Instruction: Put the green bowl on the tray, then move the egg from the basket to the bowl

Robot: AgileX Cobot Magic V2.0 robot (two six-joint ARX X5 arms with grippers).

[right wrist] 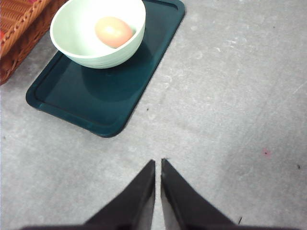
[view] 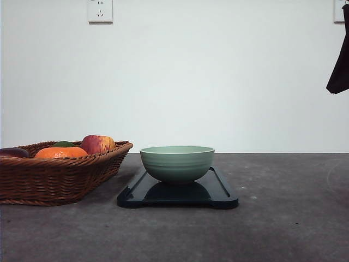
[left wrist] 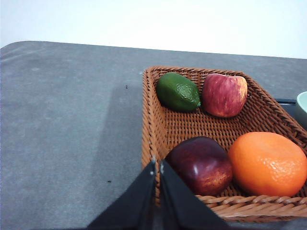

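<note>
Front view: bowl (view: 177, 163) sits upright on tray (view: 178, 192) at frame centre, basket (view: 59, 172) at lower left just beside the tray; from this low angle the bowl's inside is hidden, so no egg visible here. Right wrist view looks down into the bowl (right wrist: 97, 33) at upper left of frame and shows the egg (right wrist: 113, 31) lying inside it, toward one side of the hollow; bowl stands on one end of the tray (right wrist: 105, 91), rest of tray bare, basket corner (right wrist: 19, 28) at the frame's left edge, close to the tray. Right gripper (right wrist: 158, 165) low centre over bare table (right wrist: 230, 96), jaws pressed together, nothing between them, well apart from the tray. Left wrist view shows the basket (left wrist: 158, 134) contents from above: lime (left wrist: 178, 91) and apple (left wrist: 224, 94) at the far end, touching; dark red fruit (left wrist: 201, 165) and orange (left wrist: 267, 164) at the near end, side by side. Front view shows only the tops of the orange (view: 60, 152), apple (view: 98, 144) and lime (view: 64, 144) over the rim. Left gripper (left wrist: 158, 165) at bottom centre of its frame, over the basket's near rim, jaws closed, holding nothing. Bowl rim sliver (left wrist: 302, 108) at right edge.
</note>
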